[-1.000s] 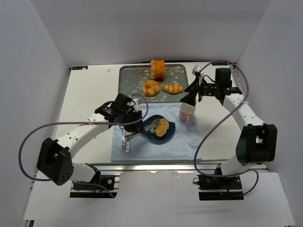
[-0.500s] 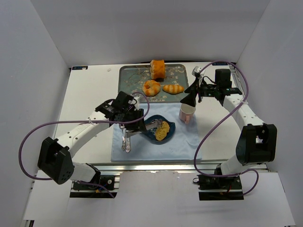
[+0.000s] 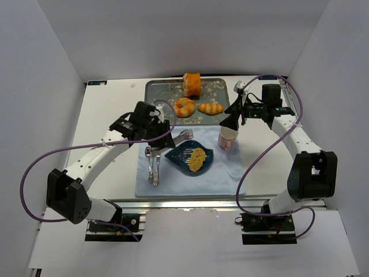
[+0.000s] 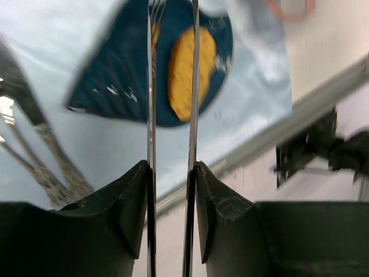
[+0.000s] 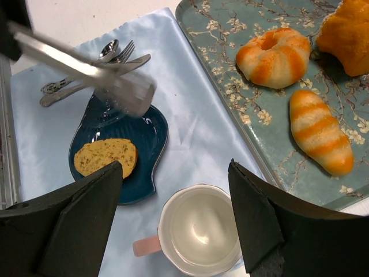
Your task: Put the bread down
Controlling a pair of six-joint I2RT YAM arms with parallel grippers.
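A slice of bread (image 3: 198, 158) (image 5: 105, 157) (image 4: 190, 72) lies flat on the dark blue leaf-shaped plate (image 3: 180, 157) (image 5: 144, 135). My left gripper (image 3: 154, 128) (image 4: 171, 167) is shut on a pair of metal tongs (image 3: 176, 137) (image 5: 86, 72). The tongs' arms stand apart with nothing between their tips, which hover above the plate's left part, clear of the bread. My right gripper (image 3: 232, 118) (image 5: 174, 164) hangs open over the cup (image 3: 228, 138) (image 5: 202, 231), holding nothing.
The patterned tray (image 3: 158, 92) at the back holds a ring-shaped bun (image 3: 184, 107), a striped roll (image 3: 211, 108) and an orange loaf (image 3: 192, 84). Cutlery (image 3: 153, 167) lies left of the plate on the light blue cloth (image 3: 225, 173).
My left gripper has risen and drawn back up and to the left with the tongs. The tongs have spread, and the bread stays on the plate. The right arm has not moved.
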